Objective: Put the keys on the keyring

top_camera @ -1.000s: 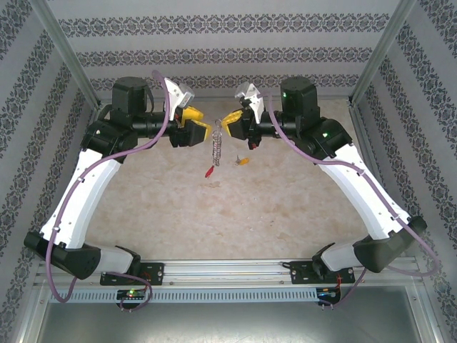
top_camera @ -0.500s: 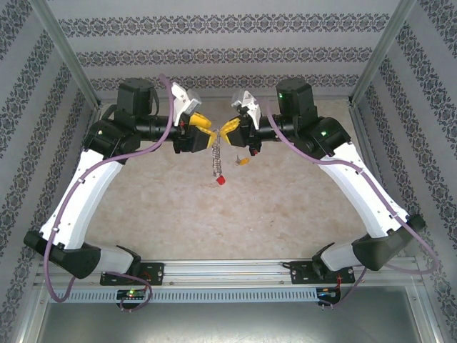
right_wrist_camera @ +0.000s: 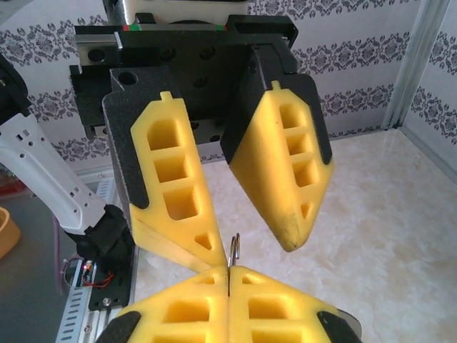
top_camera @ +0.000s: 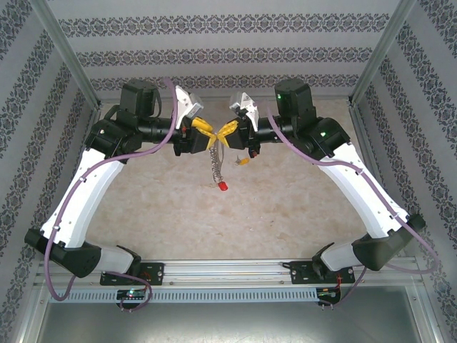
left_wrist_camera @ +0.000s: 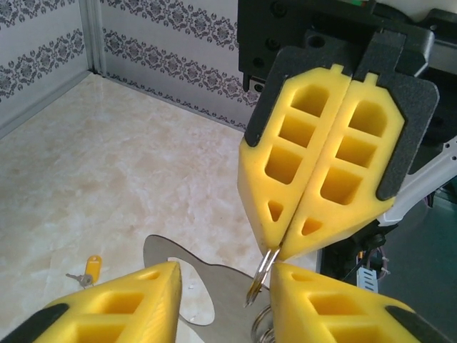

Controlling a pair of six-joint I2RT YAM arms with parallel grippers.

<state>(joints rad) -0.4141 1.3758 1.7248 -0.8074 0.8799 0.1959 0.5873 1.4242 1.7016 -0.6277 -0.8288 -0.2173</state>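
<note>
The keyring (top_camera: 218,146) hangs in the air between the two arms, its silvery chain (top_camera: 216,166) and red tag (top_camera: 223,186) dangling below. My right gripper (top_camera: 223,133) is shut on its thin wire ring (right_wrist_camera: 233,250), which pokes out of the pressed tips (right_wrist_camera: 228,275). My left gripper (top_camera: 209,135) is open, one finger on each side of that ring (left_wrist_camera: 261,273); its right finger almost touches the ring. The grey flat loop (left_wrist_camera: 221,293) hangs just beneath. The key with its yellow tag (top_camera: 243,161) lies on the table (left_wrist_camera: 88,269), apart from both grippers.
The marble-look tabletop (top_camera: 235,214) is walled by patterned panels (top_camera: 228,56) at the back and both sides. Aluminium posts (top_camera: 68,61) stand at the back corners. The arm bases sit on a rail (top_camera: 228,271) at the near edge.
My left gripper has moved right up to the ring and its jaws have narrowed around it. The chain and red tag have swung slightly. The right gripper keeps its hold.
</note>
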